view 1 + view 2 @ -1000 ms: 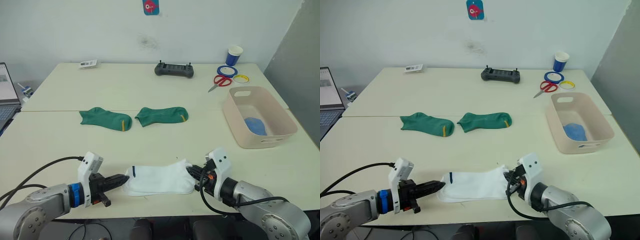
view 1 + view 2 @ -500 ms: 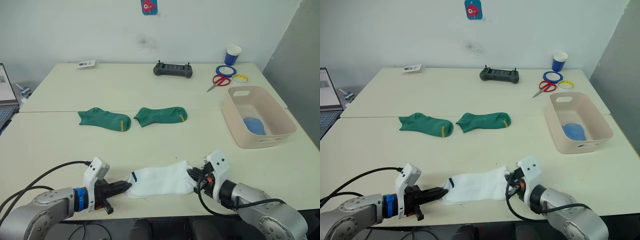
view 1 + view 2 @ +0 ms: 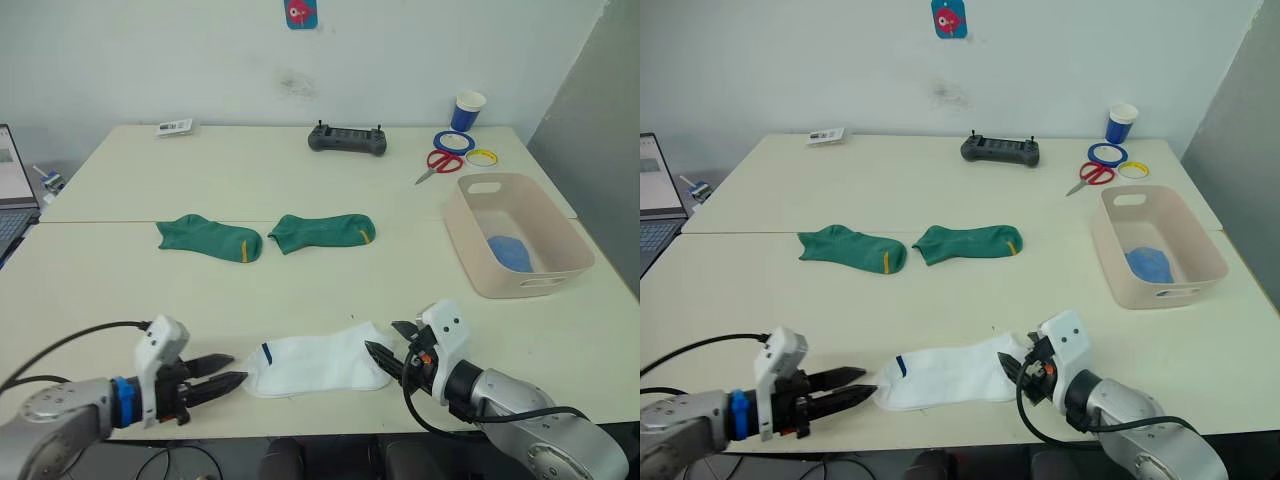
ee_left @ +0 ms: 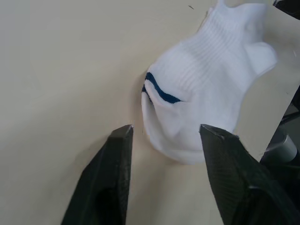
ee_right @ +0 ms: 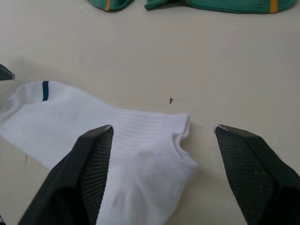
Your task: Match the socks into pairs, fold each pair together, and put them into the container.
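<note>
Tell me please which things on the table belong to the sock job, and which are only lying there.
Job:
white socks
two green socks
blue socks lying inside
container

Lying about:
controller
scissors
tape rings
paper cup
laptop

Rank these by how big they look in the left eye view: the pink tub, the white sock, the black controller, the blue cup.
1. Pink tub, clearly largest.
2. White sock, though it lies nearest the camera, which flatters it.
3. Black controller, farther back, so it may look smaller than it is.
4. Blue cup, smallest.
</note>
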Controlling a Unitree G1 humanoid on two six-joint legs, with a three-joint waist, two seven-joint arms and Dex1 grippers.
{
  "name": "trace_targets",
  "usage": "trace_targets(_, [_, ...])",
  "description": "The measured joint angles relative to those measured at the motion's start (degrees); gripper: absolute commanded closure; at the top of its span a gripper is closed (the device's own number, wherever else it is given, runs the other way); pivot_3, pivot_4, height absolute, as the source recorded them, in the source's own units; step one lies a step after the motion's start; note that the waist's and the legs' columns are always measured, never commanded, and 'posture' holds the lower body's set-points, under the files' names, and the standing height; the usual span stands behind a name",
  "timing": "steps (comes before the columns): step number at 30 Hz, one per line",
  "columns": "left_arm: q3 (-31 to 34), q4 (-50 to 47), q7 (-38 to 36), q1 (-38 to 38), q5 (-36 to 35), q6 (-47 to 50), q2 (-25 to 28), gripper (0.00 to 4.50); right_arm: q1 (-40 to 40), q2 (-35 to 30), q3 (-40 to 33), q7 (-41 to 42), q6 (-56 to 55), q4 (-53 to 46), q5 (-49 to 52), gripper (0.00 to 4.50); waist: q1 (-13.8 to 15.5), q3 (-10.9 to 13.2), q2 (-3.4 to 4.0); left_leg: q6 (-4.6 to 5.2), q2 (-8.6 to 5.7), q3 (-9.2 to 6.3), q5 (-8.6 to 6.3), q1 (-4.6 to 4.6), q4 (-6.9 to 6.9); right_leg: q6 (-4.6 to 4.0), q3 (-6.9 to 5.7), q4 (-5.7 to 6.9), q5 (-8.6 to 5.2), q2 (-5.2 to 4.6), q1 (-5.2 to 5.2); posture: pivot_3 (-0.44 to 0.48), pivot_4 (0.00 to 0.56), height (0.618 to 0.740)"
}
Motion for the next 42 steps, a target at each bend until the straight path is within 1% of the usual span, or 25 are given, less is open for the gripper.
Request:
trace_targets(2, [-0.06,1.18,0.15,-0.99,0.57,-0.29,-0.04,0.40,0.26,-0.07,-0.40,-0.19,-1.84,0.46,-1.20,0.00,-0.05,-0.01,-0.02,0.00,0.00,0.05,0.00,-0.01,0.00,0.00,0.03,-0.01,0.00,0.07,0.00,0.000,0.150,0.740])
trace_targets(5, [-3.51,1.24,0.95,-1.94,1.56,-0.28,-1.17,0.40,0.46,-0.04,0.99,-0.29,-4.04,2.72,-3.28,0.00,-0.13,-0.02,-0.04,-0.01,-0.02,0.15,0.00,-0.02,-0.04,0.02,0.09,-0.07,-0.01,0.08,0.01,0.000,0.150,0.740])
trace_targets(8, [-8.33,1.46,2.52,-4.00,3.35,-0.10,-2.72,0.40,0.95,0.30,2.60,-0.25,-6.15,5.66,-5.25,0.00,-0.02,-0.02,-0.07,-0.01,0.00,0.14,0.00,-0.03,-0.06,0.03,0.05,-0.07,-0.01,0.09,0.01,0.000,0.150,0.740])
trace_targets(12, [-12.22,1.88,4.28,-8.08,5.22,-0.31,-4.27,0.40,1.66,0.29,3.96,0.23,-7.99,8.44,-6.90,0.00,0.41,-0.03,-0.06,0.00,-0.01,0.14,0.00,0.01,-0.05,0.03,0.05,0.00,-0.01,0.09,0.05,0.000,0.150,0.740])
trace_targets(15, [-14.12,1.42,5.05,-9.14,5.62,-0.05,-4.46,0.40,2.31,-0.22,5.10,1.20,-8.19,9.30,-7.34,0.00,0.52,-0.04,-0.05,0.00,-0.02,0.16,0.00,0.03,-0.03,0.04,0.07,0.00,-0.01,0.08,0.07,0.000,0.150,0.740])
trace_targets(16, [-14.58,1.26,5.17,-9.45,5.64,0.14,-4.46,0.57,2.51,-0.50,5.81,1.40,-8.22,9.37,-7.40,0.36,0.60,-0.05,-0.03,0.00,-0.02,0.17,0.00,0.03,-0.03,0.04,0.08,0.00,-0.01,0.08,0.07,0.000,0.150,0.740])
trace_targets(17, [-14.93,1.06,5.22,-9.53,5.65,0.22,-4.46,0.77,2.68,-0.70,6.44,1.61,-8.27,9.53,-7.47,0.54,0.67,-0.06,-0.03,0.00,-0.02,0.17,0.00,0.03,-0.03,0.04,0.08,0.00,-0.01,0.08,0.07,0.000,0.150,0.740])
trace_targets(18, [-15.50,0.97,5.24,-9.57,5.65,0.38,-4.45,0.96,2.69,-0.95,6.96,1.84,-8.62,9.62,-7.85,0.87,0.71,-0.07,-0.04,0.00,-0.02,0.18,0.00,0.03,-0.03,0.04,0.08,-0.01,-0.01,0.08,0.07,0.000,0.150,0.740])
trace_targets(22, [-16.70,0.80,5.97,-9.97,5.67,1.42,-4.38,2.08,2.71,-1.30,8.59,2.53,-9.43,10.06,-9.25,2.23,0.76,-0.09,-0.06,0.00,-0.02,0.18,0.00,0.03,-0.04,0.04,0.07,-0.01,-0.01,0.08,0.07,0.000,0.150,0.740])
trace_targets(23, [-16.74,0.80,6.34,-10.09,5.65,1.58,-4.39,2.42,2.71,-1.44,8.72,2.68,-9.56,10.12,-9.48,2.69,0.78,-0.09,-0.06,0.00,-0.01,0.17,0.00,0.03,-0.04,0.04,0.06,-0.01,-0.01,0.08,0.07,0.000,0.150,0.740])
trace_targets(25, [-16.83,0.80,6.58,-10.12,5.55,2.17,-4.43,2.96,3.06,-1.81,8.78,3.39,-9.93,10.22,-9.62,3.34,0.78,-0.09,-0.06,0.00,-0.02,0.18,0.00,0.03,-0.04,0.05,0.06,-0.01,-0.02,0.08,0.07,0.000,0.150,0.740])
trace_targets(28, [-16.84,0.71,6.92,-10.38,5.00,3.06,-4.81,3.88,3.72,-1.92,8.77,4.11,-10.52,10.22,-9.58,4.46,0.80,-0.09,-0.06,0.00,-0.01,0.18,0.00,0.02,-0.05,0.07,0.06,-0.01,-0.01,0.09,0.07,0.000,0.150,0.740])
trace_targets(30, [-16.87,0.60,7.18,-10.86,4.55,3.82,-4.91,4.43,3.95,-1.92,8.53,4.63,-10.79,10.18,-9.57,4.50,0.81,-0.09,-0.06,0.00,-0.01,0.16,0.00,0.02,-0.04,0.08,0.04,-0.01,-0.01,0.09,0.07,0.000,0.150,0.740])
trace_targets(31, [-16.95,0.61,7.31,-11.30,4.44,4.06,-4.91,4.47,4.11,-1.90,8.33,4.76,-10.91,10.16,-9.56,4.50,0.85,-0.09,-0.06,0.00,-0.01,0.16,0.00,0.02,-0.04,0.07,0.04,-0.01,-0.01,0.09,0.07,0.000,0.150,0.740])
trace_targets(37, [-18.57,2.81,7.69,-21.80,3.14,6.90,-6.40,4.47,4.49,-0.27,4.73,4.47,-11.78,8.99,-9.33,4.50,0.91,-0.07,-0.11,-0.01,-0.02,0.16,0.00,-0.02,0.06,0.14,0.02,0.02,0.03,0.11,0.09,0.000,0.150,0.740])
trace_targets(38, [-19.29,3.92,7.71,-24.73,3.16,7.31,-7.17,4.47,3.96,0.69,3.97,4.09,-11.78,8.98,-9.20,4.50,0.89,-0.07,-0.11,0.00,-0.03,0.16,0.00,-0.03,0.06,0.46,0.01,0.02,0.21,0.13,0.08,0.000,0.150,0.740])
trace_targets(42, [-22.52,8.19,7.56,-32.25,4.54,7.27,-8.52,4.47,0.97,3.05,2.05,2.85,-11.88,9.44,-9.24,4.50,0.72,-0.07,-0.12,0.00,0.00,0.15,0.00,-0.04,0.05,0.51,0.05,0.02,0.25,0.22,0.06,0.000,0.150,0.740])
